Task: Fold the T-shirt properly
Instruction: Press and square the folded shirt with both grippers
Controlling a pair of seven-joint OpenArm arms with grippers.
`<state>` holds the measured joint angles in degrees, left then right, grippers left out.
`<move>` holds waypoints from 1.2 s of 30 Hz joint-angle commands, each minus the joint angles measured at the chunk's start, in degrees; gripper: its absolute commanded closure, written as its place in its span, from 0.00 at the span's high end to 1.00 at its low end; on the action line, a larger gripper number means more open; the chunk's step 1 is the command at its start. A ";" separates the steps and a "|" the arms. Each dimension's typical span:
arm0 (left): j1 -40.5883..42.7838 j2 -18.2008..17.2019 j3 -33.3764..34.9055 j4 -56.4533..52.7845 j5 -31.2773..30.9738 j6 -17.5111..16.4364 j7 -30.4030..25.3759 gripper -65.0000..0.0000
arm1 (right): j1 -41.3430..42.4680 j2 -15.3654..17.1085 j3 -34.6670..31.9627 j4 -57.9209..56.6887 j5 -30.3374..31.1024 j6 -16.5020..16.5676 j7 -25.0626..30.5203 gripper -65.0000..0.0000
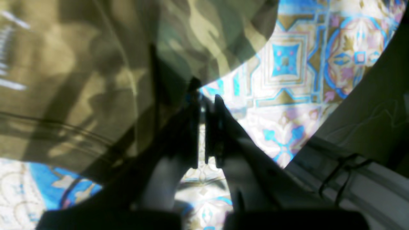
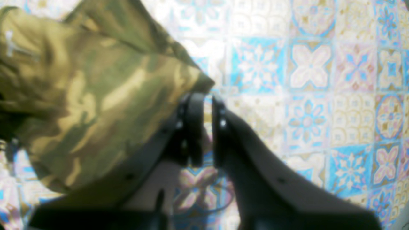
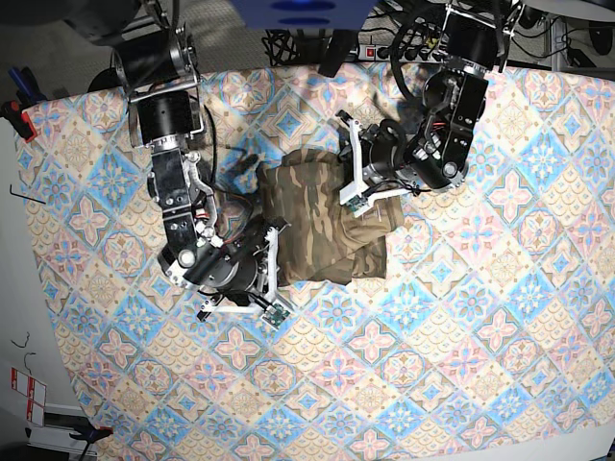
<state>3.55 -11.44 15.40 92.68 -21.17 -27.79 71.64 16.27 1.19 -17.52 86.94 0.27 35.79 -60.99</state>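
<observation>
The camouflage T-shirt (image 3: 322, 226) lies partly folded in the middle of the tile-patterned tablecloth (image 3: 480, 317). My left gripper (image 3: 344, 163) is at the shirt's far edge. In the left wrist view the left gripper (image 1: 206, 94) has its jaws nearly together at the shirt's edge, and the shirt (image 1: 80, 80) drapes over one finger. My right gripper (image 3: 279, 261) is at the shirt's near left corner. In the right wrist view the right gripper (image 2: 207, 95) is nearly shut beside a corner of the shirt (image 2: 96, 95), with nothing between its tips.
The tablecloth (image 1: 287, 64) (image 2: 303, 95) covers the whole table. A power strip and cables (image 3: 384, 43) lie beyond the far edge. A red clamp (image 3: 12, 115) sits at the left edge. The floor shows at far left.
</observation>
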 commanded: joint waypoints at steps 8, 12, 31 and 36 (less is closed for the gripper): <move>-0.87 -0.12 -0.15 -0.86 -0.50 -0.21 -1.09 0.00 | 9.09 -2.38 -2.66 -13.22 0.56 -0.14 7.32 0.07; -0.96 -0.12 -0.15 -0.86 -0.50 -0.21 -1.09 0.00 | 12.52 -3.08 -5.65 -20.17 0.65 -0.14 10.57 0.07; -10.01 -0.29 4.95 -20.64 -0.50 -0.21 -7.59 0.00 | 13.66 -3.61 -6.00 -42.06 -9.02 -0.14 19.28 0.07; -12.56 -0.38 4.95 -22.75 -0.50 -0.12 -10.49 0.00 | 6.98 -3.61 -5.65 -34.94 -17.64 -0.14 15.06 0.07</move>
<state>-7.77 -11.40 20.58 69.93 -25.06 -30.06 61.89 22.87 -2.09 -23.03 51.75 -17.04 34.11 -42.98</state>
